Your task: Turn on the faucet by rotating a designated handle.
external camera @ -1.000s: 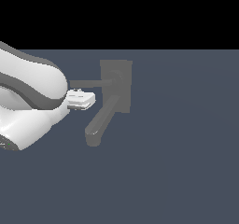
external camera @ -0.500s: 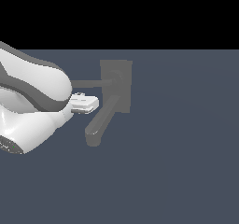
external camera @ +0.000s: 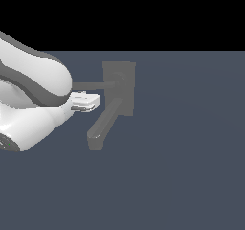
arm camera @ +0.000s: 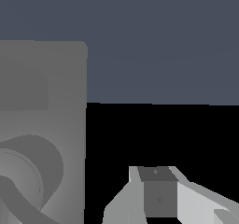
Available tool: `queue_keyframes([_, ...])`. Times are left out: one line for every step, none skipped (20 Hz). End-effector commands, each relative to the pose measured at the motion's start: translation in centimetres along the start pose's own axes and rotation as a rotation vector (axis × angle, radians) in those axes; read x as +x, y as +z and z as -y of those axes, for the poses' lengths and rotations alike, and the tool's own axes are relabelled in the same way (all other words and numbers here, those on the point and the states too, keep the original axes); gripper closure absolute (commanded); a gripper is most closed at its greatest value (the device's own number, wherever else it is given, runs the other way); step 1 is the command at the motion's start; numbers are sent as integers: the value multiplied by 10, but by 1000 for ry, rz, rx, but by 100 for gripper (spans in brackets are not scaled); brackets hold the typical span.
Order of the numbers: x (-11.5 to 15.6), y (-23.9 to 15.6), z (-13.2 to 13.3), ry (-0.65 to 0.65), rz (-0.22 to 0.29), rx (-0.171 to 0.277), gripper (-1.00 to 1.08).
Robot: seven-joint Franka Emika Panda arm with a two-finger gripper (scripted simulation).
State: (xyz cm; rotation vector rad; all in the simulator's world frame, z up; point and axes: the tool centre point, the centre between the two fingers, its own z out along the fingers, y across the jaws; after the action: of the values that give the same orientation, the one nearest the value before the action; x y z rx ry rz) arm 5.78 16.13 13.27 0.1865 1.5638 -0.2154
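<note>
- Step in hand, as judged: approach to the handle (external camera: 91, 85); contact not confirmed, turn not begun
- Faucet (external camera: 118, 87): grey back plate standing on the dark floor (external camera: 182, 166), well in from its edges and a little toward the exterior view's left. Thick spout (external camera: 103, 127) runs down from the hub toward the near left. Handle is the thin bar running level from the hub toward the exterior view's left, its far end hidden behind the arm (external camera: 33, 104)
- Pincer (external camera: 87, 101): sits just below the handle bar and just beside the plate; touching or apart, cannot tell from this angle
- Pincer opening: cannot tell. Exterior view shows the white fingers stacked end-on; wrist view shows only one fingertip (arm camera: 156, 190) against black, beside the plate (arm camera: 46, 125) and hub. Nothing seen held between the fingers
- Next move, judgement: bring the fingers against the bar's side near its free end, then sweep about the hub. Risk: catching the spout instead, or slipping off the slim bar
</note>
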Motion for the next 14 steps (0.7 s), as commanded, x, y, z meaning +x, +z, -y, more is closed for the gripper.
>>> queue_keyframes([-12,0,-1,1,0,0,108])
queue_keyframes([-17,0,-2,1,0,0,108])
queue_keyframes([-22,0,-3,1,0,0,108])
queue_keyframes([-27,0,-3,1,0,0,108])
queue_keyframes([-32,0,-4,1,0,0,108])
queue_keyframes([-38,0,-4,1,0,0,108])
queue_keyframes([-43,0,-5,1,0,0,108])
queue_keyframes([-48,0,-6,1,0,0,108])
queue_keyframes([-48,0,-6,1,0,0,108])
queue_keyframes([-37,0,-1,-5,-9,6,108])
queue_keyframes([-41,0,0,-5,-9,6,108])
queue_keyframes([-45,0,1,-4,-8,5,108])
queue_keyframes([-49,0,2,-4,-8,5,108])
queue_keyframes([-53,0,3,-4,-7,5,108])
